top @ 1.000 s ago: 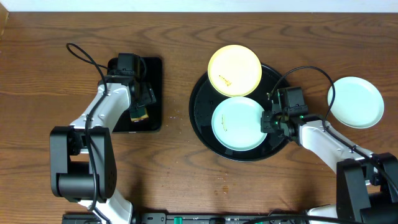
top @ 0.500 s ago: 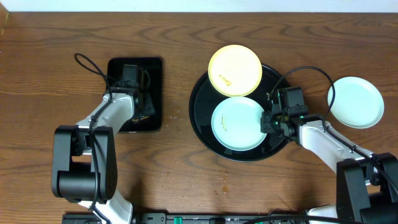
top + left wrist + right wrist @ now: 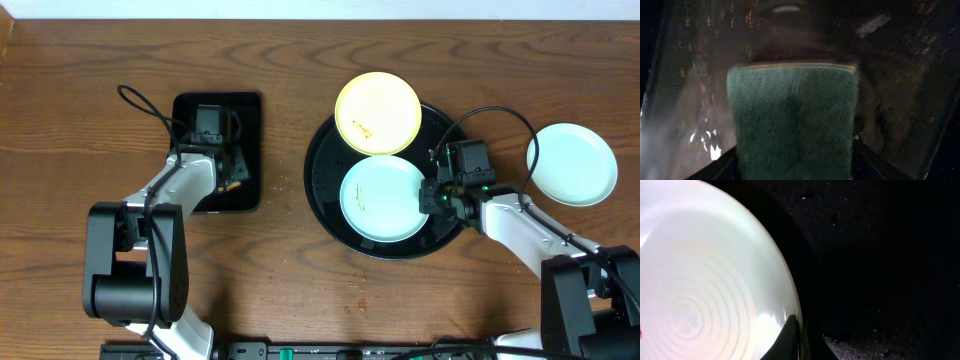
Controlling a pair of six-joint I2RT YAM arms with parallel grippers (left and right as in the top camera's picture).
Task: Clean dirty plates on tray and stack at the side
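The right fingers (image 3: 792, 336) look pinched onto the right rim of the mint plate (image 3: 383, 197), probably to steady it for wiping. That plate lies flat in the round tray (image 3: 316, 190), with the yellow plate (image 3: 377, 112) just behind it, overhanging the tray's far rim. The left fingers (image 3: 875, 167) are closing on a green sponge (image 3: 792, 120) above the small tray (image 3: 250, 110), well apart from every plate. A second mint plate (image 3: 571, 164) rests on the tabletop (image 3: 100, 80) at the right, likely the start of the stack.
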